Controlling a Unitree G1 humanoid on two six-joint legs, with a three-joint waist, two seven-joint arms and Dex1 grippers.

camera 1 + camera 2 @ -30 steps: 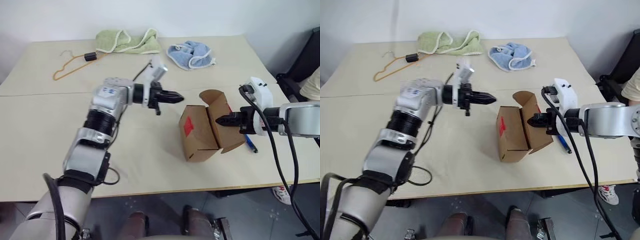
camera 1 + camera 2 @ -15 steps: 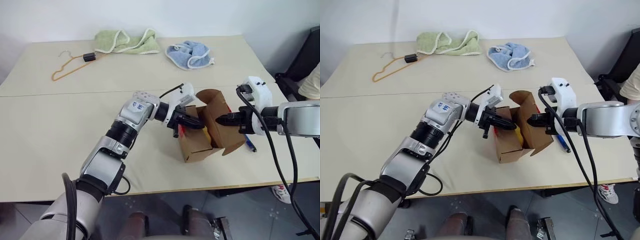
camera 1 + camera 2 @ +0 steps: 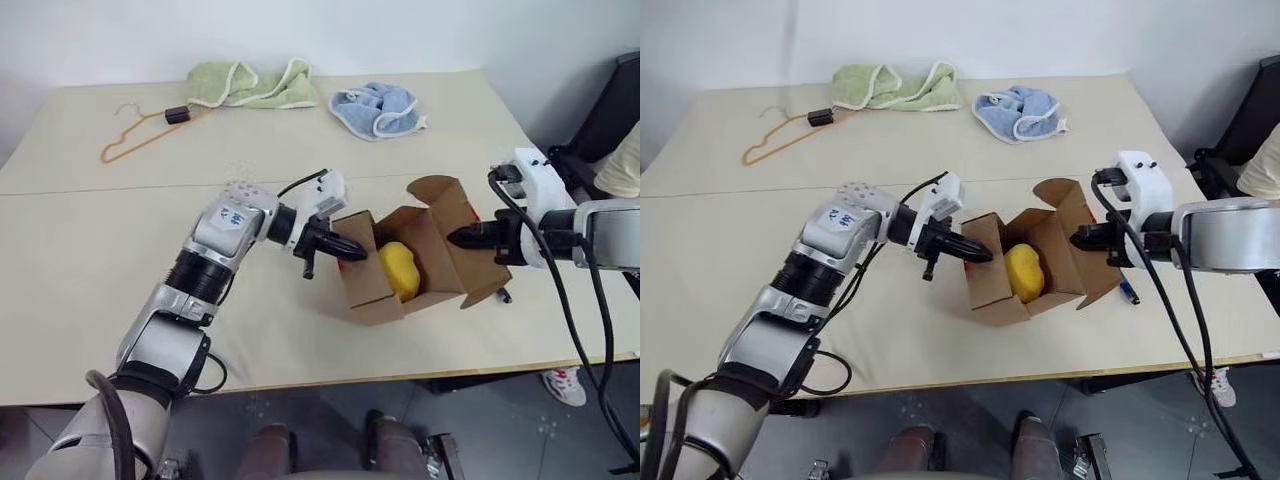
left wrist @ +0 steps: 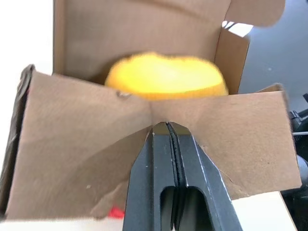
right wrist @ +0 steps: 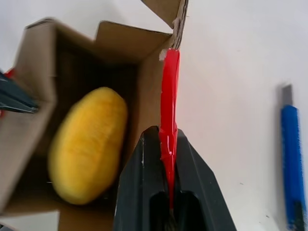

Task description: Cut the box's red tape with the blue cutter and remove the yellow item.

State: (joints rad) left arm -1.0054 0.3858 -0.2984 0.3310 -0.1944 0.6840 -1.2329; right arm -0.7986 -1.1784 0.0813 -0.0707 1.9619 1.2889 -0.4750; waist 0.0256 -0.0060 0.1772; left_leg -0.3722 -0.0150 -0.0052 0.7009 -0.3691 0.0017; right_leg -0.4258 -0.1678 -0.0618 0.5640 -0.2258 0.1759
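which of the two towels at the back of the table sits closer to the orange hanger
The light green towel. It lies just beside the orange hanger at the table's far left, while the blue towel sits further right, beyond the green one.

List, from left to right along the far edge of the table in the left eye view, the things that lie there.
Orange hanger → green towel → blue cloth.

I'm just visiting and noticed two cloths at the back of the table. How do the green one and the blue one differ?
The green towel is light green, spread long and wide, and lies beside the orange hanger. The blue cloth is pale blue, bunched into a smaller, rounder heap, nearer the table's right side. Both are soft, crumpled, pale-edged, and lie far from the open box.
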